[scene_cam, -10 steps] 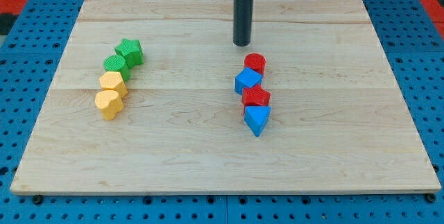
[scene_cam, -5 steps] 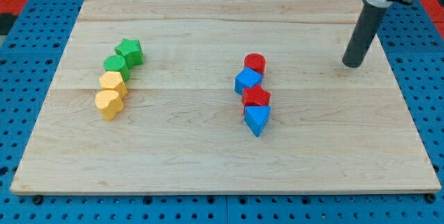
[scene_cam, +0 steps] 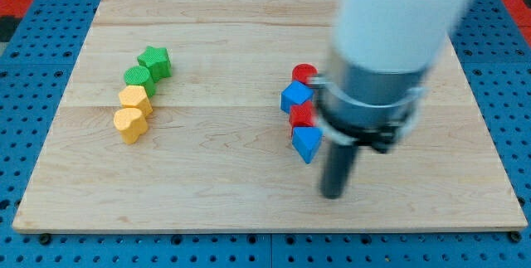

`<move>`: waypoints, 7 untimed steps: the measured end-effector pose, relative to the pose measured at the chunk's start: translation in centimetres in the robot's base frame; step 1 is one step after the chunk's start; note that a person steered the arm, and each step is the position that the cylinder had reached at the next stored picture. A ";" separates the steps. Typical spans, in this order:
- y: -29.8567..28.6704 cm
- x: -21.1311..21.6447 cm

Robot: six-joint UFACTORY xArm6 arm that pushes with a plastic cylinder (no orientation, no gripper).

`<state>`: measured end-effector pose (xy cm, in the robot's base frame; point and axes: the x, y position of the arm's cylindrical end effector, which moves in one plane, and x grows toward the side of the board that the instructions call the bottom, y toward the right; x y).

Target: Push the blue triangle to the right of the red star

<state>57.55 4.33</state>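
Observation:
The blue triangle [scene_cam: 305, 143] sits at the lower end of a short column of blocks right of the board's middle. The red star [scene_cam: 300, 115] touches it from above and is partly hidden by the arm. Above that are a blue block [scene_cam: 294, 96] and a red round block [scene_cam: 304, 74]. My tip [scene_cam: 333, 193] is moving across the board below and a little to the right of the blue triangle, apart from it. The arm's blurred body covers the area right of the column.
On the left, a column holds a green star [scene_cam: 155, 60], a green round block [scene_cam: 137, 76], a yellow hexagon-like block [scene_cam: 133, 99] and a yellow heart-like block [scene_cam: 129, 124]. The wooden board [scene_cam: 207, 185] lies on a blue pegboard.
My tip has swung from the board's top centre to the right side, then down to below and right of the blue triangle. No block has moved.

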 end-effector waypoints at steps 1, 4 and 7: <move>-6.0 -1.3; 1.7 -4.6; 8.0 -6.9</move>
<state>50.70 12.36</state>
